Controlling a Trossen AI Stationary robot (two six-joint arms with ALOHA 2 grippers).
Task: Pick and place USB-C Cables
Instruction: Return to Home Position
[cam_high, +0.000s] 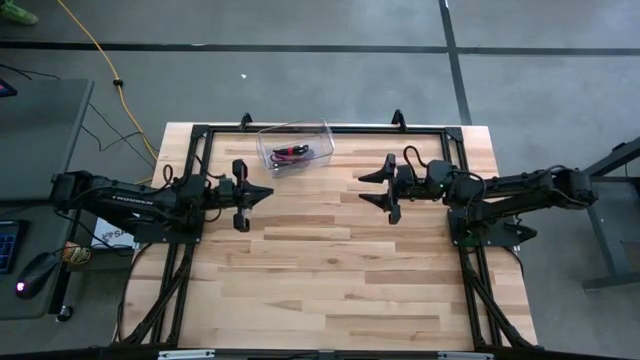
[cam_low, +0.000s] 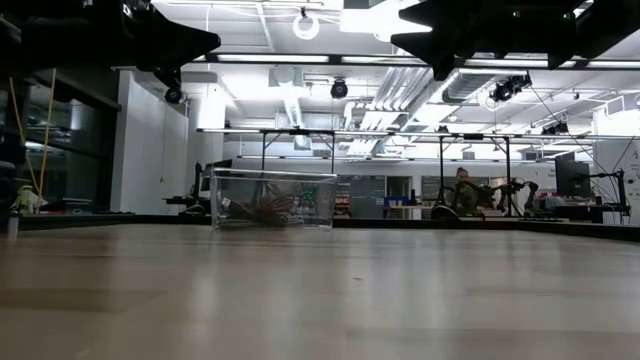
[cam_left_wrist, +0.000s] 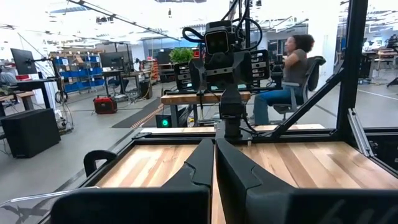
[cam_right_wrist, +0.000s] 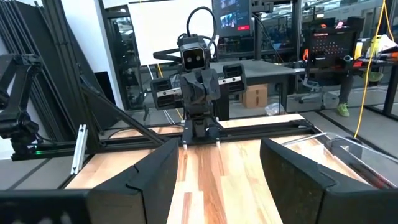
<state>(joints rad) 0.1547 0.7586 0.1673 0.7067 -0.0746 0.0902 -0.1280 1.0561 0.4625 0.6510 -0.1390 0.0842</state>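
A clear plastic box (cam_high: 296, 144) stands on the table near its far edge, left of the middle. Red and black cables (cam_high: 290, 154) lie bundled inside it, also seen in the low view as a cable bundle (cam_low: 262, 210). I cannot make out a silver-grey cable apart from these, but I can see a pink one. My left gripper (cam_high: 268, 192) hovers above the table, near side of the box, shut and holding nothing; its fingers nearly meet in the left wrist view (cam_left_wrist: 214, 168). My right gripper (cam_high: 366, 187) hovers right of the box, open and holding nothing, with a wide gap in the right wrist view (cam_right_wrist: 219, 180).
A black metal frame (cam_high: 330, 128) runs along the table's far edge and both sides. Bare wood (cam_high: 330, 270) fills the middle and near part. A yellow cord (cam_high: 108, 65) lies on the floor beyond the table. A person (cam_left_wrist: 297, 68) sits at a desk in the room behind.
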